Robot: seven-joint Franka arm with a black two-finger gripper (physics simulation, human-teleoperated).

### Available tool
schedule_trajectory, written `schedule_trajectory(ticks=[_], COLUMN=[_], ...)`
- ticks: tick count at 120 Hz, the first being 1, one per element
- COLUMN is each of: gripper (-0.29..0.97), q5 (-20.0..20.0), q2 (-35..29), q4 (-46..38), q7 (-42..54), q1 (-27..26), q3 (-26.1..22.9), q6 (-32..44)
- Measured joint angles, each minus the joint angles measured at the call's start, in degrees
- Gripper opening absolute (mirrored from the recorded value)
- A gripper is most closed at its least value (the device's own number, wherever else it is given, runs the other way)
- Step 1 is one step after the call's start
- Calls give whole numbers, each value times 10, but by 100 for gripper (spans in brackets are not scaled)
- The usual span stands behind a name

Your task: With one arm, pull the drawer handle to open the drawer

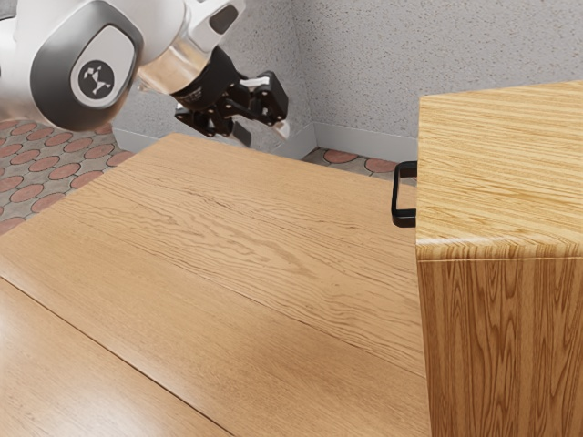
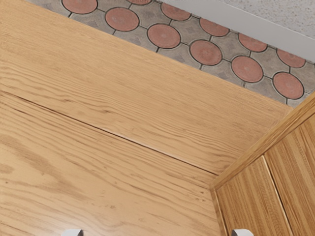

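**Hovering well short of a half-hidden handle**

The cabinet's corner hides the drawer front. Just part of the black handle juts past it above the table, and how far out the drawer sits cannot be told. The arm enters from the exterior view's upper left. Its gripper hangs over the table's far edge, fingers spread and empty, well apart from the handle.

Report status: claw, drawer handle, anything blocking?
Claw open, holding nothing, above the table's far edge. Drawer handle untouched, off toward the exterior view's right of the claw. Nothing seen between them.
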Motion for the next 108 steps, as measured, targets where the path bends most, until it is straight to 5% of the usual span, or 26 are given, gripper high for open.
schedule_trajectory(ticks=[108], gripper=[36], q5=[0], q2=[8], q4=[4], q7=[-5], q1=[-13], q3=[-30], q6=[1])
